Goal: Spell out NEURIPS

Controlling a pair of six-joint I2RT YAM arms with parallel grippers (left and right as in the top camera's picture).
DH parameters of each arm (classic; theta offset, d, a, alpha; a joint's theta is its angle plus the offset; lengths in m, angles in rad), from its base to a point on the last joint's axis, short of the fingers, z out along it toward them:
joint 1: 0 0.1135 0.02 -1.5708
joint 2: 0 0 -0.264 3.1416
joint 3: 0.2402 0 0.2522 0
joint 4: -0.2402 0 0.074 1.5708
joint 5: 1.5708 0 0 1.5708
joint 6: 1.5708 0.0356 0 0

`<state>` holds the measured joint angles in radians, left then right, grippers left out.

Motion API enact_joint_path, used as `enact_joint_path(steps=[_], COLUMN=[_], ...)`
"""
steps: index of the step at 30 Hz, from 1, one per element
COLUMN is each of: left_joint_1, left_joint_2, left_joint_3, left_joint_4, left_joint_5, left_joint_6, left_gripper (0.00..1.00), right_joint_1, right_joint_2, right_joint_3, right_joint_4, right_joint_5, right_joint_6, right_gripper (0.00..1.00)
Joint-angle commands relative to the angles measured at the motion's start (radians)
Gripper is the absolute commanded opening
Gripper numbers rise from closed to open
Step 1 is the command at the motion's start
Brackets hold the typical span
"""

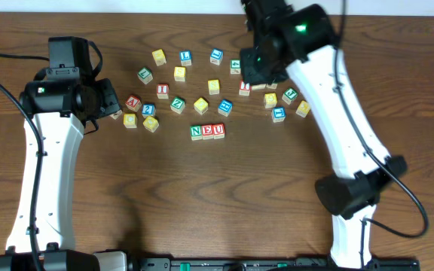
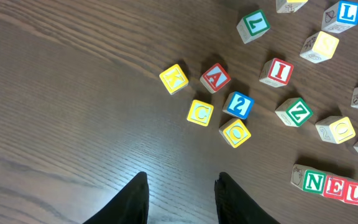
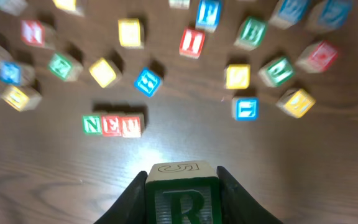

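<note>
Three cubes stand side by side as a row, green N (image 1: 196, 132), red E (image 1: 207, 131) and red U (image 1: 218, 130). The right wrist view shows the same row, N (image 3: 92, 124) to U (image 3: 131, 126). My right gripper (image 3: 182, 173) is shut on the green R cube (image 3: 182, 199) and holds it above the table, right of the row. In the overhead view the right gripper (image 1: 256, 71) hides that cube. A red I cube (image 3: 192, 41) lies among the loose cubes. My left gripper (image 2: 180, 186) is open over bare wood, left of the row, holding nothing.
Several loose letter and digit cubes lie scattered in an arc behind the row, from a yellow one (image 1: 130, 120) on the left to another yellow one (image 1: 302, 108) on the right. Bare dark wood (image 1: 202, 196) stretches in front of the row.
</note>
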<state>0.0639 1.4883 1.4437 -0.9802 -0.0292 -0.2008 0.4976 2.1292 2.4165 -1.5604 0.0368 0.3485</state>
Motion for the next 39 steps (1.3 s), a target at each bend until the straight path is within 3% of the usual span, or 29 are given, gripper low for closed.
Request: enact_joint_path(steps=[1, 12, 18, 22, 30, 39], left_joint_1=[0.003, 0.003, 0.003, 0.003, 0.003, 0.003], left_joint_2=[-0.005, -0.005, -0.005, -0.005, -0.005, -0.005], left_joint_3=[0.002, 0.002, 0.002, 0.002, 0.002, 0.002], left_joint_4=[0.003, 0.009, 0.009, 0.009, 0.009, 0.009], left_joint_5=[-0.009, -0.009, -0.009, -0.009, -0.009, -0.009], left_joint_6=[0.021, 0.021, 0.021, 0.021, 0.021, 0.021], left_gripper=[0.35, 0.36, 0.35, 0.36, 0.36, 0.35], right_joint_1=[0.026, 0.087, 0.082, 0.064, 0.028, -0.017], right_joint_2=[0.023, 0.024, 0.021, 0.02, -0.001, -0.194], right_joint_3=[-0.085, -0.533, -0.572, -0.513, -0.275, -0.218], right_joint_4=[0.021, 0.324, 0.379, 0.317, 0.037, -0.138], right_joint_5=[-0.028, -0.028, -0.028, -0.029, -0.029, -0.02], right_joint_6=[0.015, 0.088, 0.088, 0.061, -0.055, -0.103], right_gripper=[0.3, 0.3, 0.29, 0.29, 0.28, 0.31])
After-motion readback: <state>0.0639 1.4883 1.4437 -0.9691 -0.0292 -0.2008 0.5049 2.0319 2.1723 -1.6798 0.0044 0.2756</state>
